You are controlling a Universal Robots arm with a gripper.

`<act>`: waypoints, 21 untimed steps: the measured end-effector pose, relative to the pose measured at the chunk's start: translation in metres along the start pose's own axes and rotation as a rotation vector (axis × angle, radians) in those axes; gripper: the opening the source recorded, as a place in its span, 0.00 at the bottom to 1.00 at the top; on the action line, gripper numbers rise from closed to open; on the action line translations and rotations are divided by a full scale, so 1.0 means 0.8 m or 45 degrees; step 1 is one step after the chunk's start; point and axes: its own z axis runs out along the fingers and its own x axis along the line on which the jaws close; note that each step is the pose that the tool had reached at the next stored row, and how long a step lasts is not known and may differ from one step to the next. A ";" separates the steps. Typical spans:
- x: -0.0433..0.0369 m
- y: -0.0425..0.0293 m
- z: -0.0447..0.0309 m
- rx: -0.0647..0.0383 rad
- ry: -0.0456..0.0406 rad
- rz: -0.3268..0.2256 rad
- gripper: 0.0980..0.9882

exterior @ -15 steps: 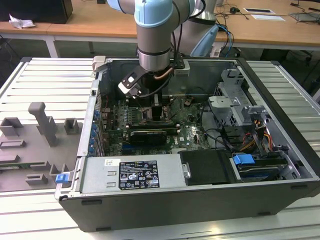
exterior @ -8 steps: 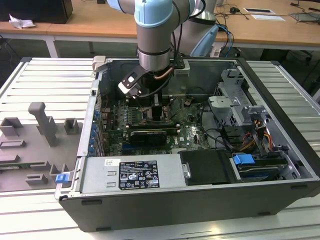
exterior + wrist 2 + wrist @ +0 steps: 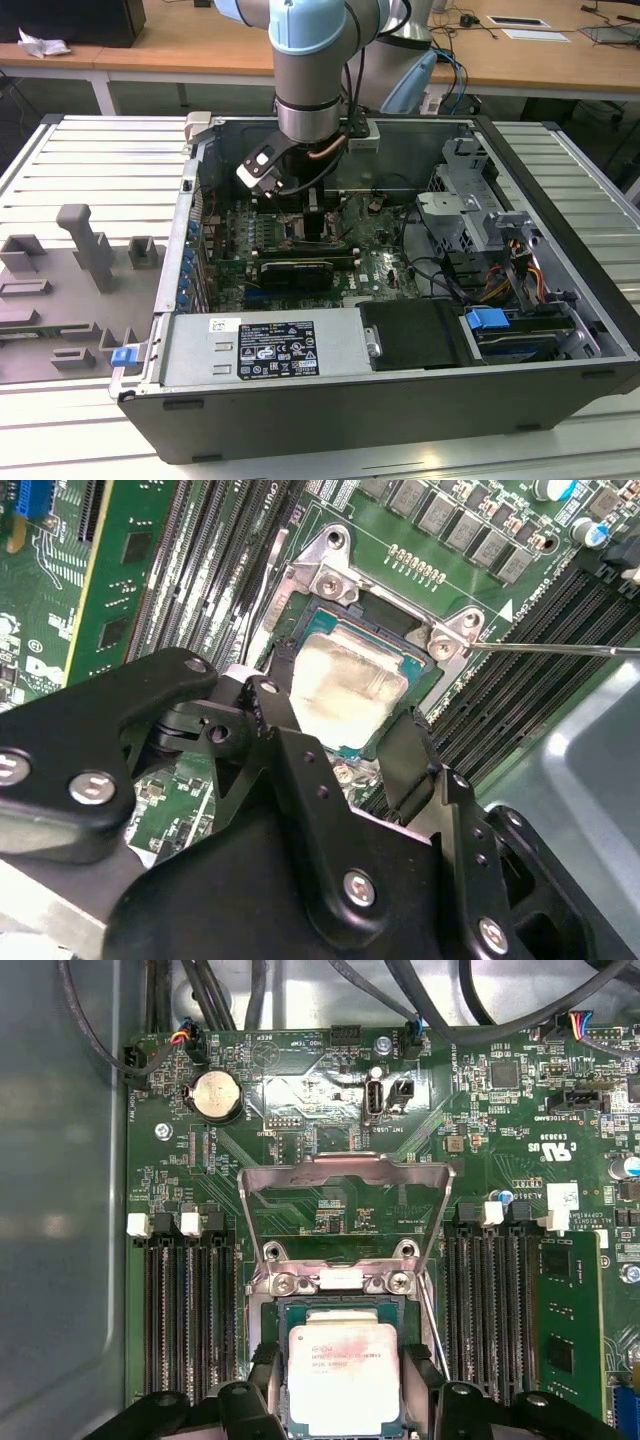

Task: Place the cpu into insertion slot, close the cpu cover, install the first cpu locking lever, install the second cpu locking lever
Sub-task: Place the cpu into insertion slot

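The cpu (image 3: 345, 1375) (image 3: 345, 685), a pale metal square, lies level in the insertion slot (image 3: 345, 1282) (image 3: 330, 580) on the green board. My gripper (image 3: 345, 1385) (image 3: 340, 735) (image 3: 310, 225) hangs straight over it. In both wrist views its black fingers (image 3: 265, 1375) (image 3: 275, 705) stand open at two opposite edges of the chip. The cpu cover (image 3: 345, 1175), a silvery frame, stands flipped up behind the slot. A thin locking lever (image 3: 550, 648) (image 3: 432, 1315) sticks out free beside the slot.
Long black memory slots (image 3: 190, 1310) (image 3: 490, 1310) flank the socket, with a fitted module (image 3: 560, 1320) on one side. The open computer case (image 3: 300, 400) surrounds the board, with cables and a drive cage (image 3: 470, 200) at the exterior view's right. Grey fixtures (image 3: 90, 250) sit outside on the left.
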 end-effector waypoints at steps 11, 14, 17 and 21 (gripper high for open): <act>0.000 0.0009 -0.0121 0.000 -0.010 -0.001 0.13; 0.000 0.0012 -0.0144 0.000 -0.012 -0.001 0.06; 0.000 0.0013 -0.0162 0.000 -0.013 -0.001 0.01; 0.000 0.0014 -0.0184 0.000 -0.013 -0.001 0.01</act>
